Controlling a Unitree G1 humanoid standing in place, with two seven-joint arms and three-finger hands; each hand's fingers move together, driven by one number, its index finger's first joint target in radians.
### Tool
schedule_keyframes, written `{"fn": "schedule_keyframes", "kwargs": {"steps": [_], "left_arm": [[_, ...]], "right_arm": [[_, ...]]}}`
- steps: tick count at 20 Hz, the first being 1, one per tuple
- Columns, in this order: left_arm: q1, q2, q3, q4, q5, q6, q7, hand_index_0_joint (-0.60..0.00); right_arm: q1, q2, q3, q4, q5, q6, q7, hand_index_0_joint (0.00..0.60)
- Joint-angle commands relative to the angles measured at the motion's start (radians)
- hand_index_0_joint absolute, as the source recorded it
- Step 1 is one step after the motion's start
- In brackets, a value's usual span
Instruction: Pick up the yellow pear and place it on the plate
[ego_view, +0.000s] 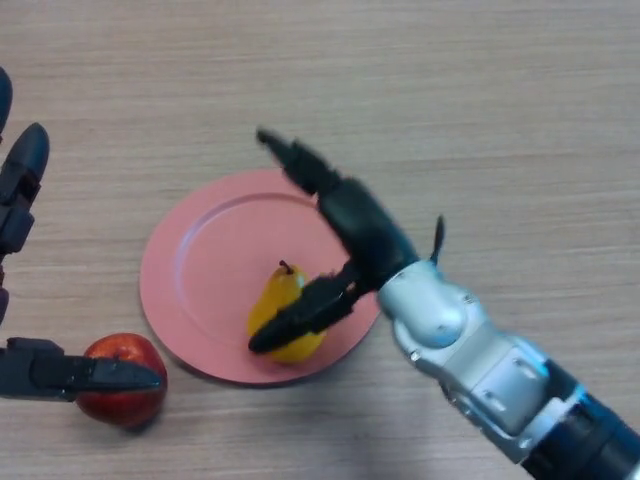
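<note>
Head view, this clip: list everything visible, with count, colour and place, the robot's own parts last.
plate: one, pink, middle of the table, slightly left of centre.
pear: one, yellow with a dark stem, lying on the plate near its lower right rim.
apple: one, red, on the table just off the plate's lower left edge.
table: one, light wood grain, fills the view.
right hand: one, black on a silver-grey arm, coming in from the lower right, over the plate; fingers spread, thumb across the pear.
left hand: one, black, at the left edge; fingers straight, one reaching over the apple.
</note>
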Motion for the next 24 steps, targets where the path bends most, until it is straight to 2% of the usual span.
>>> {"fn": "schedule_keyframes", "kwargs": {"steps": [1,3,4,6,9,10,12,14,17,22,24], "left_arm": [[-0.027,0.031,0.021,-0.036,0.015,-0.132,-0.001,0.000],[-0.034,0.036,0.027,-0.036,-0.020,-0.109,0.013,0.000],[-0.037,0.033,0.004,-0.026,-0.001,-0.127,0.019,0.000],[-0.037,0.026,-0.036,-0.007,0.012,-0.153,0.038,0.000],[-0.049,0.045,-0.050,0.001,0.009,-0.138,0.044,0.000],[-0.055,0.061,-0.043,-0.005,0.022,-0.115,0.024,0.000],[-0.062,0.061,-0.040,-0.002,0.031,-0.088,-0.001,0.000],[-0.060,0.054,-0.053,0.025,0.045,-0.129,-0.004,0.000],[-0.073,0.064,-0.048,0.028,0.028,-0.123,0.011,0.000],[-0.105,0.087,-0.028,0.000,-0.008,-0.018,0.023,0.000],[-0.115,0.084,-0.048,0.000,-0.002,-0.039,0.047,0.000]], "right_arm": [[0.026,0.006,-0.177,-0.189,-0.084,-0.018,0.077,0.000],[0.119,0.006,-0.273,-0.337,-0.127,0.027,0.174,0.000],[0.168,0.006,-0.337,-0.412,-0.139,0.025,0.233,0.000],[0.259,0.006,-0.428,-0.521,-0.116,0.034,0.290,0.000],[0.366,0.004,-0.535,-0.661,-0.084,0.064,0.347,0.000],[0.418,-0.010,-0.560,-0.717,-0.087,0.055,0.358,0.000],[0.489,-0.026,-0.584,-0.792,-0.097,0.043,0.369,0.000],[0.537,-0.028,-0.594,-0.820,-0.106,0.023,0.369,0.000],[0.548,-0.028,-0.593,-0.813,-0.145,0.002,0.364,0.000],[0.548,-0.025,-0.583,-0.833,-0.163,0.036,0.369,0.000],[0.558,-0.026,-0.582,-0.853,-0.154,0.059,0.383,0.000]]}}
